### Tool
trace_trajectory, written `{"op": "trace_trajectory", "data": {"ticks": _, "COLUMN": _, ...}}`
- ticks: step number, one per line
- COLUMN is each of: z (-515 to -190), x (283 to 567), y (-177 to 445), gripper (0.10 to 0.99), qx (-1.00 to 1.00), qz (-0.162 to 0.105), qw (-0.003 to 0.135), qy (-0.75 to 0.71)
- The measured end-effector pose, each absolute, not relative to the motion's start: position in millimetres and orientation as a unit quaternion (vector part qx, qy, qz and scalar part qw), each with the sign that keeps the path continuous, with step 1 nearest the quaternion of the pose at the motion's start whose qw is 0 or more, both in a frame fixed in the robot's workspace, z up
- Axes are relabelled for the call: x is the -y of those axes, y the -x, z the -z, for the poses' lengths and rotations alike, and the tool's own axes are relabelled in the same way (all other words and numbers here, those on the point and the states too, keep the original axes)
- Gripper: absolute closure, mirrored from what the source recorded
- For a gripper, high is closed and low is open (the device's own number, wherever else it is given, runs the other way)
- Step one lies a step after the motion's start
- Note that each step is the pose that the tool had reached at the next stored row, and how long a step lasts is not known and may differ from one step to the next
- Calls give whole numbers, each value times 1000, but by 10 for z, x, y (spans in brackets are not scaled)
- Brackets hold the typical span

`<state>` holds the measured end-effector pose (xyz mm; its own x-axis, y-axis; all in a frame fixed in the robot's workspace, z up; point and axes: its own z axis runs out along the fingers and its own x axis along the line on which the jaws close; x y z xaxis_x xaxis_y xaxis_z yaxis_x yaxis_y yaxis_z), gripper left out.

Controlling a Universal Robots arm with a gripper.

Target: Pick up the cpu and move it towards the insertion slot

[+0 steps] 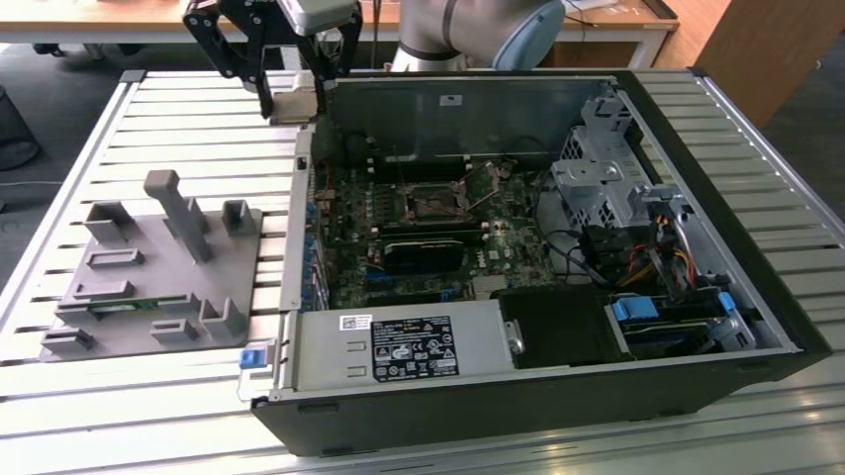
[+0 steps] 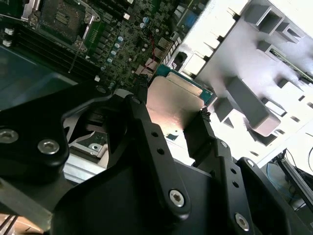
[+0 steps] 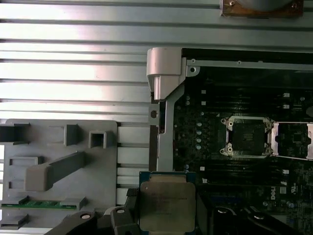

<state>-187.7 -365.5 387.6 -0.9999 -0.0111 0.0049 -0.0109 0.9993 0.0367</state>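
The cpu [image 3: 167, 205] is seen clamped between the black fingers [image 2: 156, 147] of the gripper [image 2: 178, 125], its shiny metal top and green rim being shown in both wrist views. In the exterior view, the gripper [image 1: 293, 97] is held above the slatted metal surface [image 1: 185, 129], just beside the far corner of the open computer case [image 1: 687, 327] on the exterior view's left, with the pale chip [image 1: 296, 100] caught between its fingertips. The insertion slot [image 1: 434, 202] is found on the green motherboard [image 1: 396, 267] inside the case, well apart from the gripper; its silver frame is folded open and the dark socket is exposed. In the first wrist view, the insertion slot [image 3: 247, 136] is seen beyond the case wall, with its opened frame plate [image 3: 293, 140] lying just beside it. The gray plastic tray [image 1: 145, 272] is placed on the surface beside the case, towards the exterior view's left, and a thin green memory stick [image 3: 44, 203] is held in one of its channels. A boxed power supply [image 1: 396, 348] with a label is mounted at the near side of the case in the exterior view.
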Motion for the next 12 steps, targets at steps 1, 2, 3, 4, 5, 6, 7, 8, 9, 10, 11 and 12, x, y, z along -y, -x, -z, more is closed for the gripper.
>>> {"op": "trace_trajectory", "data": {"ticks": 1, "z": -3876, "x": 3655, "y": 1865, "gripper": 541, "qx": 1000, "qz": 18, "qw": 3, "qy": -6}}
{"op": "trace_trajectory", "data": {"ticks": 2, "z": -3876, "x": 3655, "y": 1853, "gripper": 541, "qx": 1000, "qz": 18, "qw": 3, "qy": -6}}
{"op": "trace_trajectory", "data": {"ticks": 3, "z": -3876, "x": 3655, "y": 1840, "gripper": 541, "qx": 1000, "qz": 18, "qw": 3, "qy": -6}}
{"op": "trace_trajectory", "data": {"ticks": 4, "z": -3876, "x": 3655, "y": 1828, "gripper": 541, "qx": 1000, "qz": 18, "qw": 3, "qy": -6}}
{"op": "trace_trajectory", "data": {"ticks": 5, "z": -3876, "x": 3654, "y": 1815, "gripper": 541, "qx": 1000, "qz": 18, "qw": 3, "qy": -6}}
{"op": "trace_trajectory", "data": {"ticks": 6, "z": -3876, "x": 3654, "y": 1802, "gripper": 541, "qx": 1000, "qz": 18, "qw": 3, "qy": -6}}
{"op": "trace_trajectory", "data": {"ticks": 7, "z": -3876, "x": 3654, "y": 1790, "gripper": 541, "qx": 1000, "qz": 18, "qw": 3, "qy": -6}}
{"op": "trace_trajectory", "data": {"ticks": 8, "z": -3876, "x": 3654, "y": 1777, "gripper": 541, "qx": 1000, "qz": 18, "qw": 3, "qy": -6}}
{"op": "trace_trajectory", "data": {"ticks": 9, "z": -3876, "x": 3653, "y": 1763, "gripper": 541, "qx": 1000, "qz": 18, "qw": 3, "qy": -6}}
{"op": "trace_trajectory", "data": {"ticks": 10, "z": -3876, "x": 3653, "y": 1751, "gripper": 541, "qx": 1000, "qz": 18, "qw": 3, "qy": -6}}
{"op": "trace_trajectory", "data": {"ticks": 11, "z": -3876, "x": 3653, "y": 1737, "gripper": 541, "qx": 1000, "qz": 18, "qw": 3, "qy": -6}}
{"op": "trace_trajectory", "data": {"ticks": 12, "z": -3876, "x": 3652, "y": 1722, "gripper": 541, "qx": 1000, "qz": 18, "qw": 3, "qy": -6}}
